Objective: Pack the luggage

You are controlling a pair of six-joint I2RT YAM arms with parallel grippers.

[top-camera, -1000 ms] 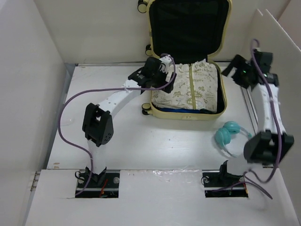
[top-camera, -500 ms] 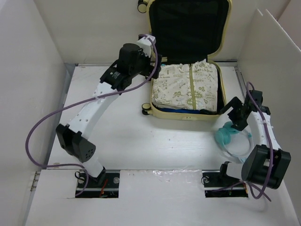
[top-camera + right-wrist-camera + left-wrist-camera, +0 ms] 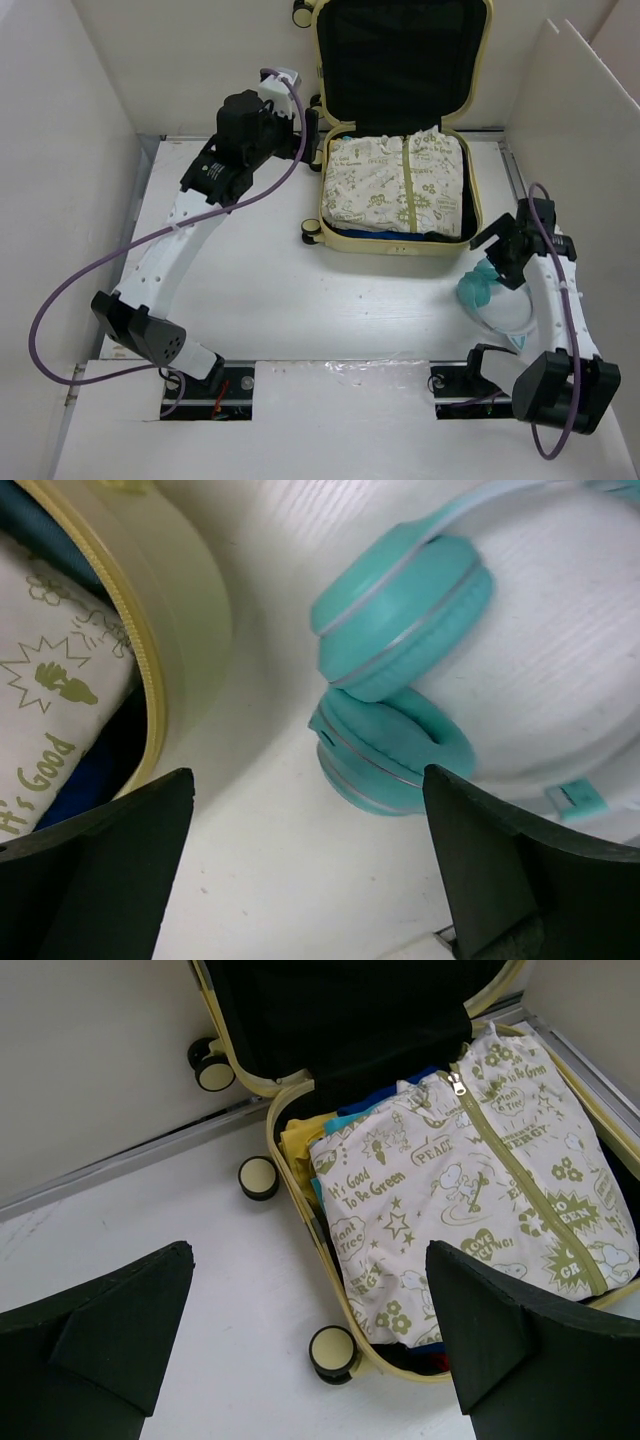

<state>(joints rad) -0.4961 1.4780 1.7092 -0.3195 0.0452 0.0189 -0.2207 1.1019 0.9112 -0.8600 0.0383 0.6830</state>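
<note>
Both grippers gape wide, holding nothing. The open luggage (image 3: 400, 245) lies at the table's (image 3: 300, 290) far middle. The left gripper (image 3: 310, 1250) hovers off its left side, the right gripper (image 3: 308, 772) over teal headphones (image 3: 400, 680) just beside its front right corner.

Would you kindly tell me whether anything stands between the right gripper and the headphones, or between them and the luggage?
Nothing visible does. The open right gripper hovers above the teal headphones, and only bare table separates them from the luggage. A printed jacket covers the compartment.
</note>
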